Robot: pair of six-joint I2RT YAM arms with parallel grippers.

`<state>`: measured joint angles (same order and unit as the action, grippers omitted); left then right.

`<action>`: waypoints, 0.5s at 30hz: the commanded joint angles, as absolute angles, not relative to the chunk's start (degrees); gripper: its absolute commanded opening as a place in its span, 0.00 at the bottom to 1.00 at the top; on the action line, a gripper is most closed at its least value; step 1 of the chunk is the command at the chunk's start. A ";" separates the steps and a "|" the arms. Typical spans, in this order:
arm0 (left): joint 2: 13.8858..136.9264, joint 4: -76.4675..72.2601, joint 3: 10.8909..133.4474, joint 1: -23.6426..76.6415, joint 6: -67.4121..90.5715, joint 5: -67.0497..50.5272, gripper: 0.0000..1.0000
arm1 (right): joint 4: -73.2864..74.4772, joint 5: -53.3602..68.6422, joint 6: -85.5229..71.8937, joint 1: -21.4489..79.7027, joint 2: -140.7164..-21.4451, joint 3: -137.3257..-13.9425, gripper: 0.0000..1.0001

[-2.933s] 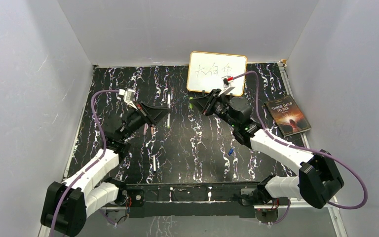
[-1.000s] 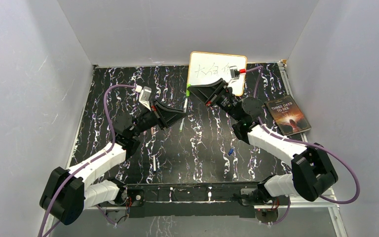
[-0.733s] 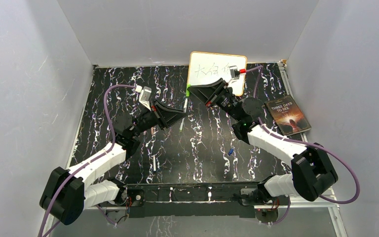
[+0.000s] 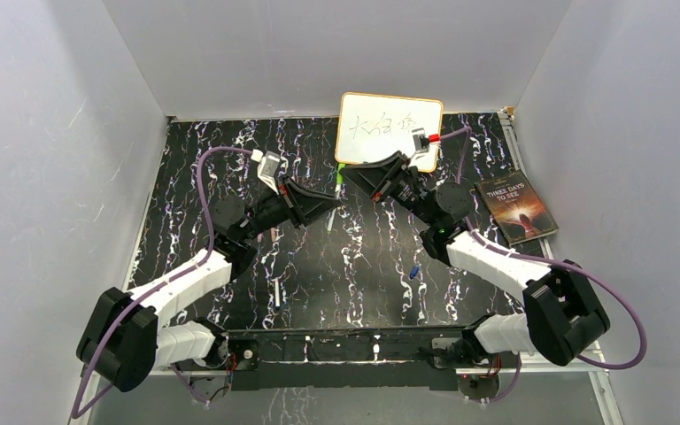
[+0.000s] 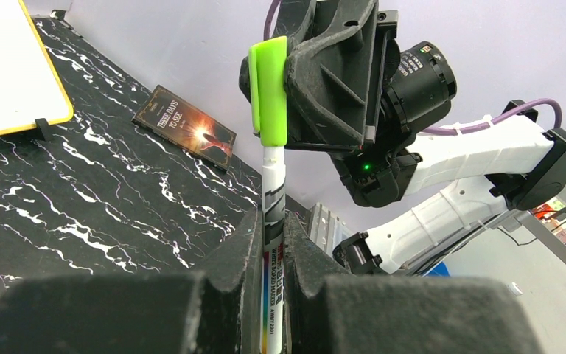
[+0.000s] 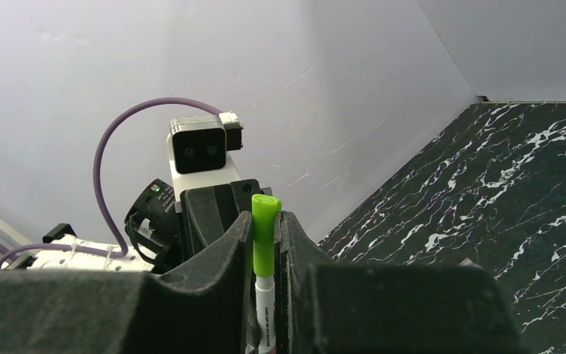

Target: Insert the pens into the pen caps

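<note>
A white pen (image 5: 272, 295) stands upright between the fingers of my left gripper (image 5: 273, 221), which is shut on its barrel. The bright green pen cap (image 5: 268, 92) sits over the pen's upper tip. My right gripper (image 6: 265, 221) is shut on this green cap (image 6: 264, 236), with the white barrel (image 6: 265, 313) showing just below it. From above, the two grippers meet nose to nose over the table's middle rear, the green cap (image 4: 340, 177) between them. Another white pen (image 4: 276, 292) and a blue cap (image 4: 414, 272) lie on the table.
A whiteboard (image 4: 388, 127) leans at the back wall just behind the grippers. A book (image 4: 515, 209) lies at the right edge of the black marbled table (image 4: 186, 168). Grey walls close in on three sides.
The left gripper has moved right with the white pen. The right gripper has risen, and the green cap now sits on the pen's tip.
</note>
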<state>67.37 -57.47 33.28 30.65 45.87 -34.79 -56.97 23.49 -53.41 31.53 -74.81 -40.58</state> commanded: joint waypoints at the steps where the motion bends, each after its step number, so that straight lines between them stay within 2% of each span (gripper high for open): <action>1: 66.76 -61.22 36.18 30.64 44.61 -33.16 0.00 | -57.52 24.99 -51.44 32.24 -72.78 -39.38 0.00; 10: 66.84 -59.17 38.96 30.67 42.24 -31.90 0.00 | -54.58 24.61 -48.36 33.30 -72.17 -37.73 0.00; 15: 68.30 -57.71 41.58 30.63 39.65 -36.09 0.00 | -52.91 25.46 -44.73 33.35 -71.08 -38.15 0.00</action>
<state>68.58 -54.15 36.29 30.83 43.03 -35.62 -56.73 21.43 -49.06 32.23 -72.75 -38.57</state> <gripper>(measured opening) 0.068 0.111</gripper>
